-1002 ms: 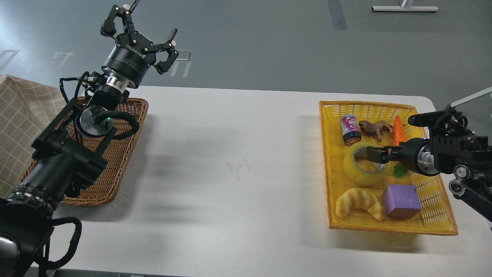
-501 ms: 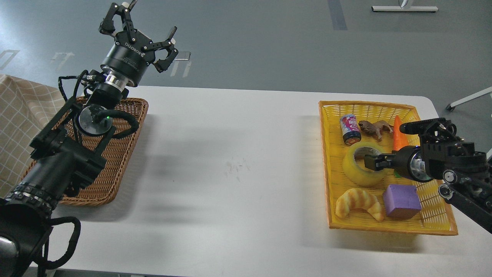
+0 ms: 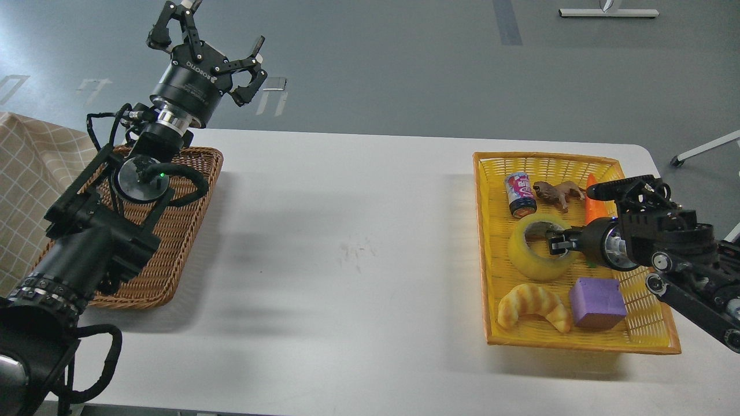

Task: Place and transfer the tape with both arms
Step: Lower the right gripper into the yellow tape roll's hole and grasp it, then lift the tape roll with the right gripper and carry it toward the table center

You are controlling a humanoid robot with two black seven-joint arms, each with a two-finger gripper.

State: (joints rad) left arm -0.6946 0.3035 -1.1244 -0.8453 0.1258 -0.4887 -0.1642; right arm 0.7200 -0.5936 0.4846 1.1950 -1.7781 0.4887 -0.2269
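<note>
The tape (image 3: 535,257), a yellowish translucent roll, lies flat in the middle of the yellow basket (image 3: 483,260) at the right. My right gripper (image 3: 554,242) comes in from the right, low over the roll, its tip at the core's opening and the roll's right wall. Its fingers are dark and small, so I cannot tell how they stand or whether they grip the roll. My left gripper (image 3: 211,41) is open and empty, raised high above the far end of the brown wicker basket (image 3: 173,242) at the left.
The yellow basket also holds a golden croissant (image 3: 532,303), a purple block (image 3: 597,301), a small can (image 3: 520,195), a brown toy animal (image 3: 558,192) and an orange carrot (image 3: 594,202). A checked cloth (image 3: 29,185) lies at the far left. The white table (image 3: 347,260) lies between the baskets.
My right gripper has moved left and down onto the tape's core. The yellow basket and its contents have shifted slightly left. My left gripper has risen slightly.
</note>
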